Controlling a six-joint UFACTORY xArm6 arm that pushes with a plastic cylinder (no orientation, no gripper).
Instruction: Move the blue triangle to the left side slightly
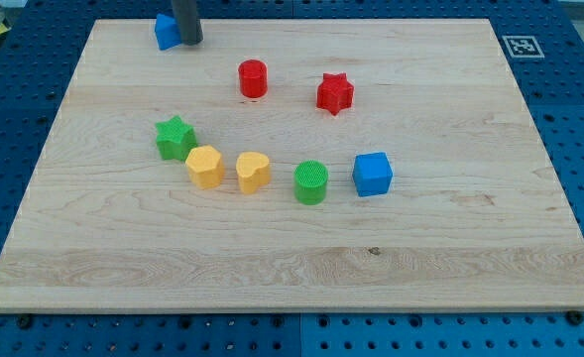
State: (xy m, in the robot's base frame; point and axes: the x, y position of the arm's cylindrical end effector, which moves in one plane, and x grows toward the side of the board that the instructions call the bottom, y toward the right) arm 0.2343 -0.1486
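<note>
The blue triangle [166, 32] lies near the board's top edge at the view's upper left. My tip [189, 42] stands right against its right side, touching or nearly touching it. The dark rod rises out of the view's top and hides a little of the triangle's right edge.
A red cylinder [253, 78] and a red star [335, 93] lie to the right of the tip. Lower down sit a green star [175, 137], two yellow blocks [204, 166] [253, 172], a green cylinder [311, 182] and a blue cube [373, 174]. The blue surface right of the wooden board [450, 248] has a marker tag [520, 46].
</note>
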